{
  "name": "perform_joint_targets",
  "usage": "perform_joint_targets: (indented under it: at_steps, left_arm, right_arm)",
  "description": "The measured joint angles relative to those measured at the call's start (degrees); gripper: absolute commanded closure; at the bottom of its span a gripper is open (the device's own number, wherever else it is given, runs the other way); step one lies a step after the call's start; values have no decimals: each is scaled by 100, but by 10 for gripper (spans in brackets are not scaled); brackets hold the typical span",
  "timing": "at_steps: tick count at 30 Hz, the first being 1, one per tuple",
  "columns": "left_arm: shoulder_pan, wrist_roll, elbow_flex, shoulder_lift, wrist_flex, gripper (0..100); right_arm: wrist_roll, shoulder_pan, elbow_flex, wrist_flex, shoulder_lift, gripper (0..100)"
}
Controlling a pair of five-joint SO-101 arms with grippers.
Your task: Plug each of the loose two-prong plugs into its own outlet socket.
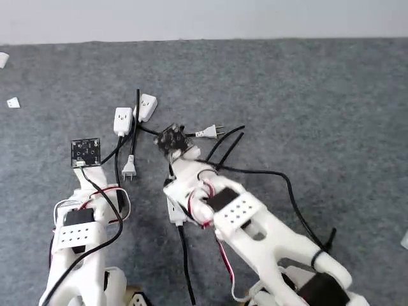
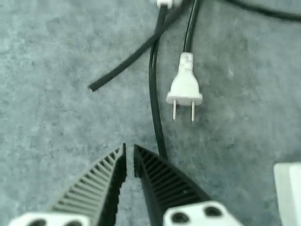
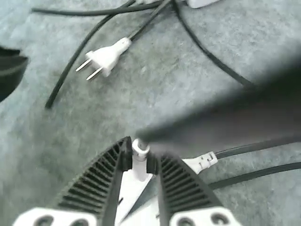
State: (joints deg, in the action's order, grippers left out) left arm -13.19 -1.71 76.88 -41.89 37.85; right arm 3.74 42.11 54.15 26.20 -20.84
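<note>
Nothing appears plugged in yet: the left claw (image 2: 129, 162), closed and empty, sits below a loose plug (image 2: 185, 89) on the counter (image 2: 47, 70), a second plug (image 1: 209, 132) lies mid-frame, the sockets (image 1: 122, 121) at upper left look unfilled, and the right claw (image 3: 139, 157) grips a white fitting (image 3: 139, 147), plug or socket unclear.

Left arm (image 1: 76, 233): extended forward, left gripper (image 2: 129, 151) held low, fingers drawn almost together with a narrow slit left at the tips. Right arm (image 1: 255, 223): stretched forward alongside, right gripper (image 3: 140, 153) lowered, fingers closed on a white fitting (image 3: 140, 146).
</note>
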Motion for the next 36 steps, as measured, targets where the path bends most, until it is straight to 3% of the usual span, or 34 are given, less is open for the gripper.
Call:
perform_joint_targets:
  at_steps: [7,15,20,28,36]
  left_arm:
    - [9,44,-53,193,0,976]
    - [9,44,-1116,1758,264,977]
    - [-220,44,-1503,2163,308,977]
    - [-264,44,-1556,2189,316,977]
    - [-264,44,-1556,2189,316,977]
  right_arm:
    - [229,88,985,158,-897,991]
    - [264,88,1055,334,-642,985]
    - [229,105,914,343,-475,870]
    - [-1582,519,79,1178,-431,843]
    - [-1820,923,-237,1398,176,839]
